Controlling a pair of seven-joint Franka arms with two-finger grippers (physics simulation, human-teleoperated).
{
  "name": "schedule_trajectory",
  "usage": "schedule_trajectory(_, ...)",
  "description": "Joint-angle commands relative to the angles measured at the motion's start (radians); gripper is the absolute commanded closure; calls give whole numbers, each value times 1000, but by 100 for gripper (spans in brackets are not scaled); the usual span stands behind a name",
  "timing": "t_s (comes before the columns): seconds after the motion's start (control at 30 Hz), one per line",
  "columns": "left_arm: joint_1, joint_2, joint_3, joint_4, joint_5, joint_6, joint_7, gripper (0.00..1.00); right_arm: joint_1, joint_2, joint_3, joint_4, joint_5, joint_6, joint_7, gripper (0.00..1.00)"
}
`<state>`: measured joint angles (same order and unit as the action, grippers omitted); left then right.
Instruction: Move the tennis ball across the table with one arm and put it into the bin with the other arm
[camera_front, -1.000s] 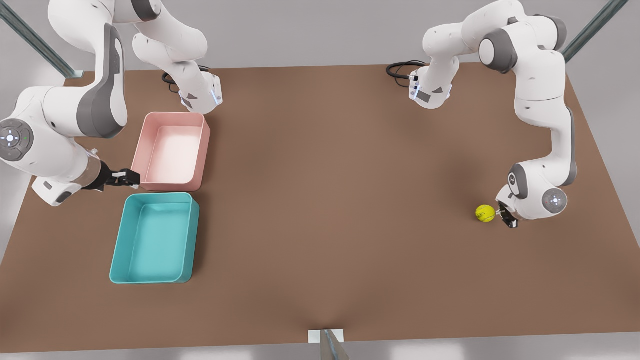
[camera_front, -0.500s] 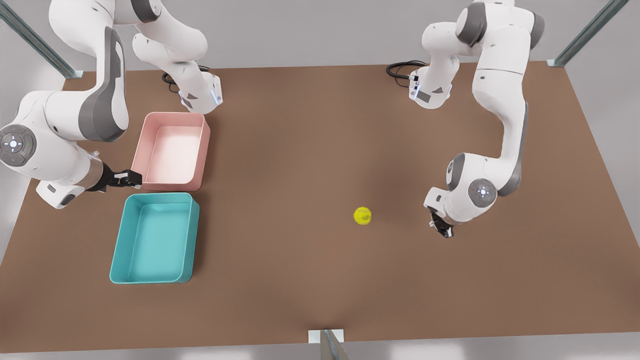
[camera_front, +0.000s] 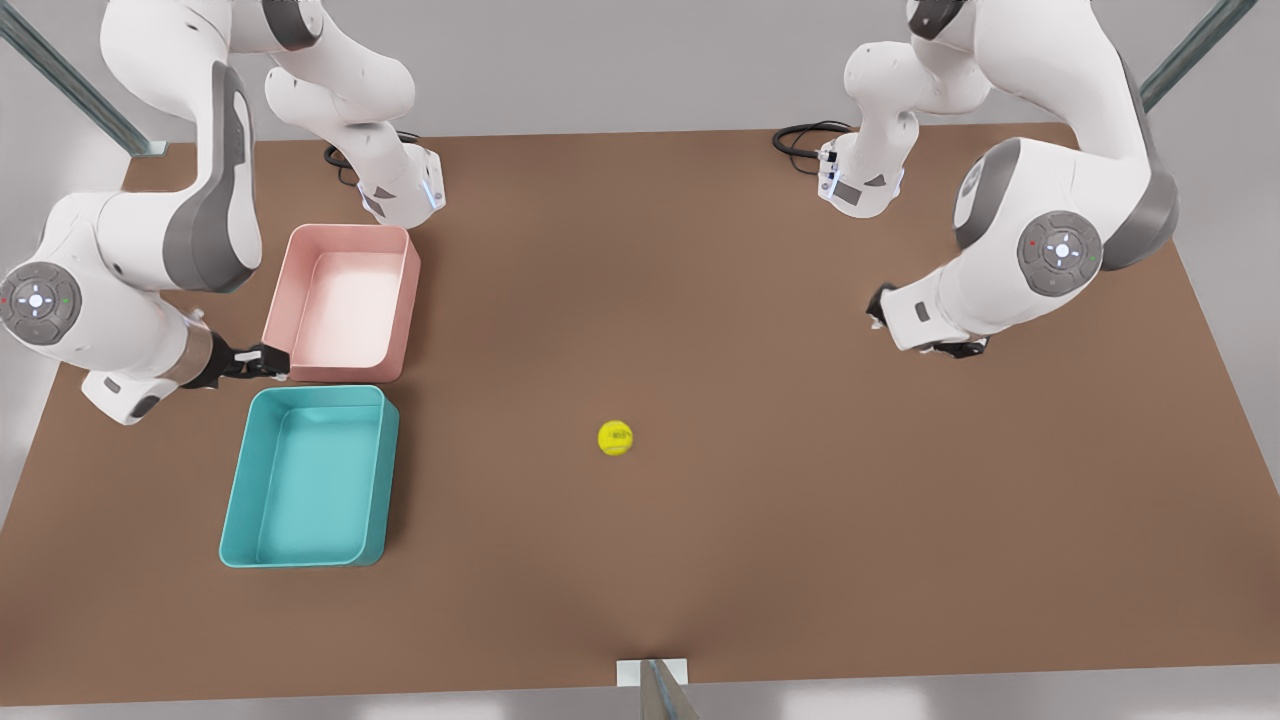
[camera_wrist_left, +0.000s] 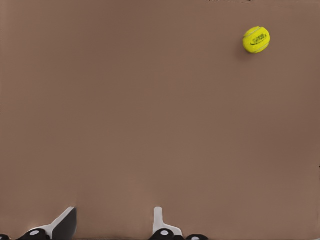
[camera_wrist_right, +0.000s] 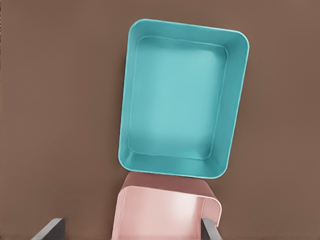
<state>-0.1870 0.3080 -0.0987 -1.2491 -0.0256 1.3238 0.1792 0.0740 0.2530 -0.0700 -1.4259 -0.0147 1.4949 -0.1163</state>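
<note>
The tennis ball (camera_front: 615, 438) lies alone on the brown tabletop (camera_front: 760, 560), near its middle, well apart from both pincers and both tubs. In the left wrist view the tennis ball (camera_wrist_left: 256, 39) carries a dark curved mark, too small to read as writing.

The teal bin (camera_front: 240, 505) sits on the front view's left side of the tabletop, holding nothing, and the pale pink tub (camera_front: 406, 300) stands just beside it toward the far edge, their short walls close together. In the right wrist view the teal bin (camera_wrist_right: 235, 105) and the pink tub (camera_wrist_right: 165, 200) lie below the camera.

The right pincer (camera_front: 262, 361) hovers at the near left corner of the pink tub, its fingers (camera_wrist_right: 50, 230) spread wide.

The left pincer (camera_front: 925, 335) hangs above bare tabletop on the front view's right, far from the ball; its fingertips (camera_wrist_left: 159, 220) stand apart with nothing between them.
</note>
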Motion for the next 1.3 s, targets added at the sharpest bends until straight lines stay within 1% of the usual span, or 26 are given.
schedule_trajectory(0.0, 4, 8, 1, -1, -10, 6, -791, 0, 49, 67, 7, 44, 53, 13, 7, 0)
schedule_trajectory(0.03, 4, 11, 1, -1, -10, 9, -788, 0, 147, 155, 7, 122, 48, 21, 154, 0)
schedule_trajectory(0.1, 27, 16, 1, -6, -13, 8, -705, 0, 317, 304, 18, 205, 50, 178, 418, 0)
schedule_trajectory(0.13, 32, 26, 1, -4, -11, 11, -705, 0, 383, 362, 21, 219, 50, 261, 565, 0)
schedule_trajectory(0.2, 34, 28, 1, -4, -8, 31, -689, 0, 493, 433, 18, 219, 48, 389, 725, 0)
schedule_trajectory(0.27, 40, 32, 1, -4, -8, 31, -684, 0, 560, 515, 19, 217, 48, 510, 839, 0)
schedule_trajectory(0.4, 40, 32, 1, -4, -10, 31, -684, 0, 589, 626, 19, 217, 48, 746, 985, 0)
schedule_trajectory(0.63, 40, 39, 1, -4, -8, 31, -684, 0, 596, 649, 21, 231, 55, 766, 989, 0)
schedule_trajectory(0.97, 40, 42, 1, -4, -8, 31, -684, 0, 613, 649, 18, 154, 48, 751, 991, 0)
schedule_trajectory(1.27, 40, 42, 1, -4, -10, 31, -684, 0, 632, 692, 15, 151, 45, 754, 991, 0)
